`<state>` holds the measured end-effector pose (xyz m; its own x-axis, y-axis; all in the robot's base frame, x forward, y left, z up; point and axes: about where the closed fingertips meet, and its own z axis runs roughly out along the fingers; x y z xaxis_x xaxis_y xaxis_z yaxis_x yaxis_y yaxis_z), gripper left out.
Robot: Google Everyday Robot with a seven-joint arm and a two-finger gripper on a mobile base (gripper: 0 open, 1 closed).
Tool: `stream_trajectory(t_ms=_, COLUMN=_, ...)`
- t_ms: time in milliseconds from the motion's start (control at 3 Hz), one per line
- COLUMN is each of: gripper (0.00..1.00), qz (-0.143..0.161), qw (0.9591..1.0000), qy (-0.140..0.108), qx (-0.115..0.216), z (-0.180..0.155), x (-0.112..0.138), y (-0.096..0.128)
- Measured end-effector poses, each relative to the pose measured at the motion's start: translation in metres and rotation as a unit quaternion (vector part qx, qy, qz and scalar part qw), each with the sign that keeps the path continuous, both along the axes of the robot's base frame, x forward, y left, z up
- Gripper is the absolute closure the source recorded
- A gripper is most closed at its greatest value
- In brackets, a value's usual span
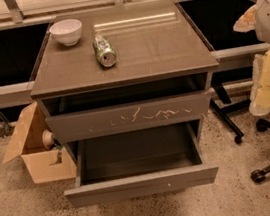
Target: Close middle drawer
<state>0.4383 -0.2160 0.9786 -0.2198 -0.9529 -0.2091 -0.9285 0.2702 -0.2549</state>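
Note:
The middle drawer [141, 185] is pulled far out of the dark grey-brown cabinet [123, 61]. Its plain front faces me low in the view, with a tiny pale speck right of centre, and its inside looks empty. Above it, the drawer front with pale scratch marks [129, 117] stands slightly out from the cabinet. My arm and gripper [269, 85] show as pale white and yellowish parts at the right edge. They are to the right of the cabinet and apart from the drawers.
A white bowl [66, 32] and a green can [104, 51] lying on its side sit on the cabinet top. An open cardboard box [37, 150] stands on the floor to the left. Black office chair legs with castors [259, 175] are on the right.

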Motion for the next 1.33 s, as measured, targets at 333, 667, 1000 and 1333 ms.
stream_trajectory(t_ms=333, gripper=0.00, qz=0.000, qw=1.0000, qy=0.000, qx=0.000, z=0.000, x=0.000, y=0.000)
stream_trajectory(t_ms=667, gripper=0.00, qz=0.007, qw=0.9999, qy=-0.006, qx=0.006, z=-0.012, x=0.001, y=0.004)
stream_trajectory(t_ms=1000, gripper=0.00, qz=0.023, qw=0.9993, qy=-0.004, qx=0.029, z=-0.045, x=0.004, y=0.013)
stream_trajectory(t_ms=1333, gripper=0.00, qz=0.028, qw=0.9978, qy=0.007, qx=0.060, z=-0.078, x=0.004, y=0.019)
